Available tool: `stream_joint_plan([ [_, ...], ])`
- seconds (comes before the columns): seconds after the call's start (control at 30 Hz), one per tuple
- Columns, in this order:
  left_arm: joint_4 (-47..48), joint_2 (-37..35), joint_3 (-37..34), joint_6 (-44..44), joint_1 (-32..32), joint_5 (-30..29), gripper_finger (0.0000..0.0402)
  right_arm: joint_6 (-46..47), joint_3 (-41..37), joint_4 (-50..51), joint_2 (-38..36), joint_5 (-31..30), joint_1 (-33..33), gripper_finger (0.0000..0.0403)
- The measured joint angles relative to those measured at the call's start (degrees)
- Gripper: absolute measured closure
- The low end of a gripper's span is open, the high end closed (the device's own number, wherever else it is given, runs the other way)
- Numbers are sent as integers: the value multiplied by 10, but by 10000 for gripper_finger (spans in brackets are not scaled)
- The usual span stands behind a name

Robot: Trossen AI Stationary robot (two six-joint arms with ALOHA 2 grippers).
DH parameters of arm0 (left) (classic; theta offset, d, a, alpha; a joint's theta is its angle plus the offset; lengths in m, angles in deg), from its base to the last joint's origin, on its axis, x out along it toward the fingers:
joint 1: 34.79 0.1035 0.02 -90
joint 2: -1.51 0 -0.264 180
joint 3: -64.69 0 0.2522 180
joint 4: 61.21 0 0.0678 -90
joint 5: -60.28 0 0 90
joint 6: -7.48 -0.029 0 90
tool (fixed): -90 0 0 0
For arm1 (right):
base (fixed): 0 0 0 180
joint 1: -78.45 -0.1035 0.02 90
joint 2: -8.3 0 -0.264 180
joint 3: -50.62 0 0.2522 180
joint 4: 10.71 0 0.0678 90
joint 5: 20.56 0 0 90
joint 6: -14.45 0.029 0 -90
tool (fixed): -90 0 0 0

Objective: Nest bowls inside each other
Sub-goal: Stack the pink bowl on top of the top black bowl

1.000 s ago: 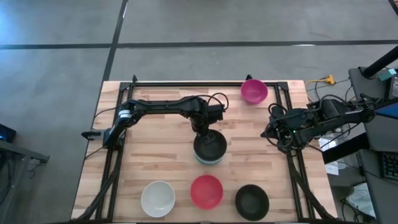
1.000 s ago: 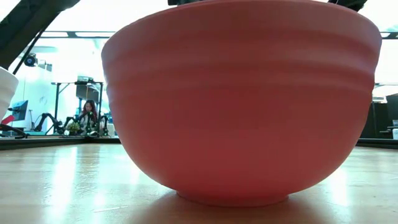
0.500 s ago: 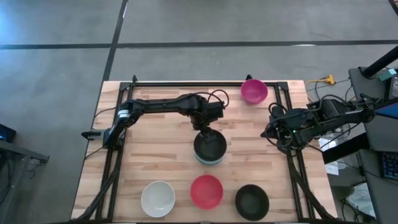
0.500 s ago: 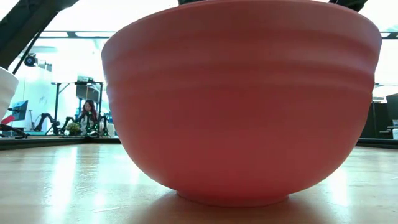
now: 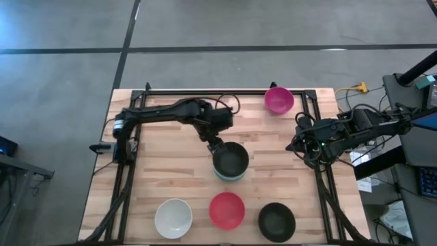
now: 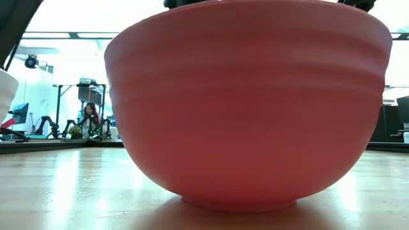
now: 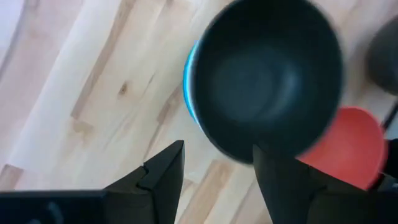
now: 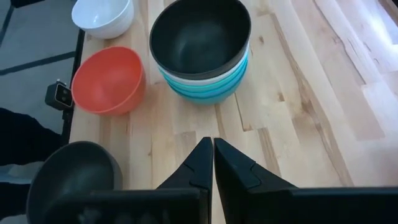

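Note:
A stack of nested bowls (image 5: 230,162) stands mid-table, with a black bowl (image 7: 267,81) on top and teal rims (image 8: 202,87) below it. My left gripper (image 5: 216,142) hovers open just above and to the far left of the stack, touching nothing; in its wrist view the black bowl lies just beyond its fingers (image 7: 214,180). My right gripper (image 5: 295,145) waits shut at the table's right edge, its fingers (image 8: 212,163) together. Loose bowls rest on their bases: white (image 5: 173,218), red (image 5: 227,210) and black (image 5: 276,221) along the near edge, magenta (image 5: 278,100) at the far edge.
The red bowl (image 6: 249,102) fills the low view, with the white bowl's side (image 6: 5,89) at its left and a person (image 6: 91,118) far off in the room. Dark frame rails (image 5: 130,171) run along the table's sides. Bare wood lies left of the stack (image 5: 171,160).
My left gripper has risen from the far rim of the stack. The black bowl stays seated on top of the stack. My right arm has kept still.

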Motion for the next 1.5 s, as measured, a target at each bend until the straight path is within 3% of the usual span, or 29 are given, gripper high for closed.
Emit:
stream_joint_plan([
  [0.27, 1, -100, -7, 2, -33, -74, 226, -16, 0, -45, 0, -40, 1, 394],
  [0.43, -2, -163, -7, 1, -62, -238, 226, -21, -1, -126, 0, -121, 9, 394],
  [0.53, -5, -197, -9, -4, -71, -314, 226, -26, -14, -187, -1, -140, 35, 394],
  [0.63, -21, -232, -17, -33, -74, -342, 226, -21, -52, -291, -6, -127, 78, 394],
  [0.8, -47, -280, -55, -84, -74, -342, 226, 14, -145, -503, -8, -32, 171, 394],
  [0.9, -49, -307, -80, -100, -74, -342, 226, 45, -187, -548, -7, -23, 225, 394],
  [1.07, -51, -353, -128, -104, -74, -342, 226, 89, -200, -455, -6, -23, 324, 394],
  [1.23, -76, -404, -185, -104, -74, -342, 226, 101, -164, -328, 23, -24, 415, 394],
  [1.5, -127, -462, -257, -105, -73, -341, 226, -23, -23, -119, 173, -15, 497, 394],
])
